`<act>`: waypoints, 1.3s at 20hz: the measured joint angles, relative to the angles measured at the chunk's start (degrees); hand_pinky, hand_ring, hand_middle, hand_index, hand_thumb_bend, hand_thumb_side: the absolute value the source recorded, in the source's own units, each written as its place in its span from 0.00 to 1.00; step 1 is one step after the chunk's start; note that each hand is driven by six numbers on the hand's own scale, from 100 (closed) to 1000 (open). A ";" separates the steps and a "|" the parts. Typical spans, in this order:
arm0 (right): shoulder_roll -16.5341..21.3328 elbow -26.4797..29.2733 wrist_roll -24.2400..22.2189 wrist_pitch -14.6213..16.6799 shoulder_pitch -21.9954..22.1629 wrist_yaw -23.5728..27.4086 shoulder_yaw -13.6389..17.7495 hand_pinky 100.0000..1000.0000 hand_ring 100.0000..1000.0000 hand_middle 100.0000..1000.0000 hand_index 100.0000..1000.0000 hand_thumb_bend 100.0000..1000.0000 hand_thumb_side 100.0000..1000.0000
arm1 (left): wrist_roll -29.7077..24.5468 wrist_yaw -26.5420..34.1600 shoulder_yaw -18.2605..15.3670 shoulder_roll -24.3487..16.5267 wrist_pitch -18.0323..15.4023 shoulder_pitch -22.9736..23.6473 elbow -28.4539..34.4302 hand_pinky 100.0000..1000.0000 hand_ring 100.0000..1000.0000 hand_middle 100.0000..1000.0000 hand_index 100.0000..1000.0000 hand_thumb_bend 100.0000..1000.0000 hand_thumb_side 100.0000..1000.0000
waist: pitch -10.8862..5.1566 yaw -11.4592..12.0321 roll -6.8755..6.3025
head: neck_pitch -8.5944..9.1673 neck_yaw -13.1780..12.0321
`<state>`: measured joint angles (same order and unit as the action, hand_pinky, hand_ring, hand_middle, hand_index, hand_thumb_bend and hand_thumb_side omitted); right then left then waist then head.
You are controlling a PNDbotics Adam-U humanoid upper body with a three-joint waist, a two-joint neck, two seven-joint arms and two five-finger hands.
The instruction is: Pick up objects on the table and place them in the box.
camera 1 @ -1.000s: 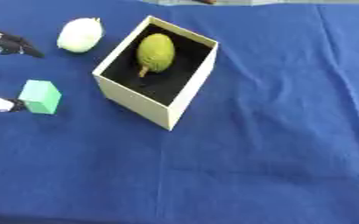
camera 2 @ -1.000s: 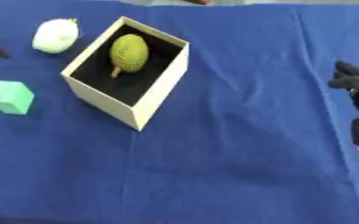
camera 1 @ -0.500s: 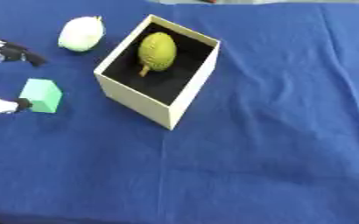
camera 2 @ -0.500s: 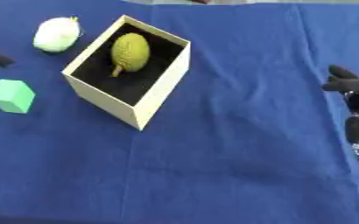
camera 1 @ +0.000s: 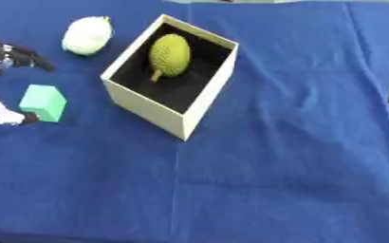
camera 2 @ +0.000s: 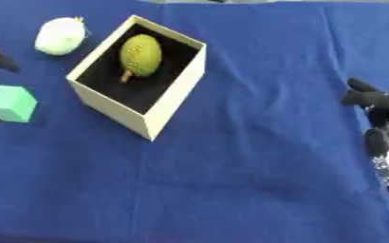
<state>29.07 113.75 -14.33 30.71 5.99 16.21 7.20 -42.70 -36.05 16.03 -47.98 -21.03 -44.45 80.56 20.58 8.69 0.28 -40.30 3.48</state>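
Cream box (camera 1: 161, 111) with black lining on blue cloth (camera 1: 273, 180), yellow-green bumpy fruit (camera 1: 170, 53) inside. White rounded object (camera 1: 87, 36) far left of box; green block (camera 1: 43, 102) left of box, between spread fingers of left hand (camera 1: 5, 56), untouched. Right hand (camera 2: 382, 137) at right edge, fingers relaxed, holding nothing.

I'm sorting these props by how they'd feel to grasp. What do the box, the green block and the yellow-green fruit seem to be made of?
The box looks like matte cream cardboard: thin, straight walls, dark lining inside. The green block looks like foam or painted wood: flat, dull mint faces; I cannot tell which. The yellow-green fruit, lying in the box, seems moulded plastic or rubber, with a bumpy skin and a stub stem.
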 measured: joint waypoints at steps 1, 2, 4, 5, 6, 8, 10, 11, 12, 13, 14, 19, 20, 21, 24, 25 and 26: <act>-0.24 0.00 -0.11 -0.31 -0.04 -0.01 -0.08 1.00 1.00 0.69 0.80 0.00 0.44 | 0.15 -0.64 0.04 0.28 -0.15 0.00 -0.21 0.99 0.96 0.88 0.96 0.38 0.52 | 0.08 -0.01 0.00 | 0.00 -0.02; -0.38 0.00 -0.21 -0.61 -0.16 -0.02 -0.17 1.00 1.00 0.69 0.80 0.00 0.44 | 0.30 -1.16 0.12 0.46 -0.30 -0.01 -0.44 0.99 0.96 0.87 0.96 0.38 0.53 | 0.16 -0.05 0.00 | 0.00 -0.06; -0.76 0.00 -0.39 -1.33 -0.44 -0.02 -0.21 1.00 1.00 0.69 0.80 0.00 0.45 | 0.54 -1.93 0.36 0.91 -0.54 -0.11 -1.07 0.98 0.96 0.87 0.96 0.38 0.54 | 0.21 -0.08 0.00 | 0.00 -0.20; -0.84 0.00 -0.45 -1.70 -0.45 -0.02 -0.22 1.00 1.00 0.69 0.80 0.00 0.45 | 0.58 -2.20 0.37 1.15 -0.58 -0.32 -1.49 0.98 0.95 0.87 0.96 0.38 0.54 | 0.22 -0.10 0.00 | 0.00 -0.23; -0.99 0.00 -0.53 -2.00 -0.45 -0.02 -0.23 1.00 1.00 0.69 0.80 0.00 0.45 | 0.62 -2.46 0.37 1.32 -0.62 -0.49 -1.94 0.98 0.95 0.87 0.96 0.39 0.54 | 0.22 -0.15 0.00 | 0.00 -0.25; -1.34 0.00 -0.66 -2.51 -0.46 -0.02 -0.23 1.00 1.00 0.69 0.80 0.00 0.45 | 0.68 -3.05 0.37 1.74 -0.68 -0.80 -2.97 0.98 0.95 0.86 0.96 0.37 0.52 | 0.25 -0.18 0.00 | 0.00 -0.27; -1.68 0.00 -0.75 -3.01 -0.46 -0.02 -0.23 1.00 1.00 0.69 0.80 0.00 0.46 | 0.78 -3.81 0.36 2.12 -0.78 -1.05 -3.95 0.97 0.95 0.84 0.96 0.34 0.50 | 0.28 -0.26 0.00 | 0.01 -0.30; -1.79 0.00 -0.80 -3.24 -0.46 -0.03 -0.24 1.00 1.00 0.69 0.80 0.00 0.46 | 0.82 -4.15 0.36 2.36 -0.82 -1.11 -4.48 0.97 0.94 0.83 0.96 0.32 0.49 | 0.29 -0.30 0.00 | 0.01 -0.32; -1.87 0.00 -0.83 -3.50 -0.47 -0.04 -0.25 1.00 1.00 0.68 0.80 0.00 0.46 | 0.92 -4.45 0.35 2.65 -0.92 -1.26 -5.01 0.96 0.93 0.80 0.95 0.29 0.46 | 0.31 -0.34 0.01 | 0.01 -0.38; -2.04 0.00 -0.88 -3.72 -0.47 -0.05 -0.26 1.00 1.00 0.68 0.80 0.00 0.46 | 1.06 -4.68 0.34 2.94 -1.06 -1.41 -5.49 0.95 0.92 0.79 0.95 0.28 0.45 | 0.33 -0.39 0.02 | 0.01 -0.43; -2.26 0.00 -0.94 -3.97 -0.47 -0.12 -0.31 1.00 1.00 0.67 0.80 0.00 0.45 | 1.21 -4.86 0.34 3.25 -1.21 -1.47 -5.85 0.95 0.91 0.77 0.95 0.28 0.44 | 0.38 -0.43 0.03 | 0.02 -0.47; -3.10 0.00 -1.32 -5.20 -0.47 -0.63 -0.58 1.00 1.00 0.65 0.79 0.00 0.47 | 1.80 -5.53 0.34 4.28 -1.80 -1.54 -6.85 0.92 0.89 0.74 0.94 0.34 0.37 | 0.58 -0.47 0.08 | 0.05 -0.68; -3.26 0.00 -1.39 -5.39 -0.48 -0.74 -0.61 1.00 1.00 0.65 0.79 0.00 0.47 | 1.83 -5.76 0.34 4.31 -1.83 -1.54 -7.04 0.91 0.88 0.73 0.93 0.34 0.32 | 0.58 -0.49 0.09 | 0.06 -0.71; -3.29 0.00 -1.39 -5.53 -0.49 -0.87 -0.67 1.00 1.00 0.65 0.79 0.00 0.47 | 1.88 -5.99 0.34 4.32 -1.88 -1.54 -7.22 0.91 0.87 0.72 0.93 0.34 0.30 | 0.58 -0.49 0.10 | 0.07 -0.73; -3.43 0.00 -1.56 -5.85 -0.50 -1.01 -0.90 1.00 1.00 0.66 0.80 0.00 0.46 | 2.09 -6.49 0.34 4.70 -2.09 -1.54 -7.72 0.88 0.81 0.65 0.91 0.34 0.25 | 0.61 -0.50 0.17 | 0.08 -0.74; -3.55 0.00 -1.70 -5.96 -0.55 -1.01 -0.92 1.00 1.00 0.67 0.81 0.00 0.46 | 2.18 -6.62 0.34 4.81 -2.18 -1.53 -7.76 0.86 0.79 0.62 0.90 0.36 0.19 | 0.63 -0.51 0.18 | 0.08 -0.74; -3.69 0.00 -1.92 -6.08 -0.65 -1.01 -0.95 1.00 1.00 0.67 0.81 0.00 0.45 | 2.27 -6.78 0.34 4.82 -2.27 -1.53 -7.85 0.85 0.77 0.60 0.89 0.36 0.16 | 0.65 -0.51 0.18 | 0.08 -0.74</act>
<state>25.38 113.75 -16.25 24.63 5.34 15.20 6.25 -40.42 -42.83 16.36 -43.16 -23.30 -45.98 72.71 21.23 8.18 0.46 -40.22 2.74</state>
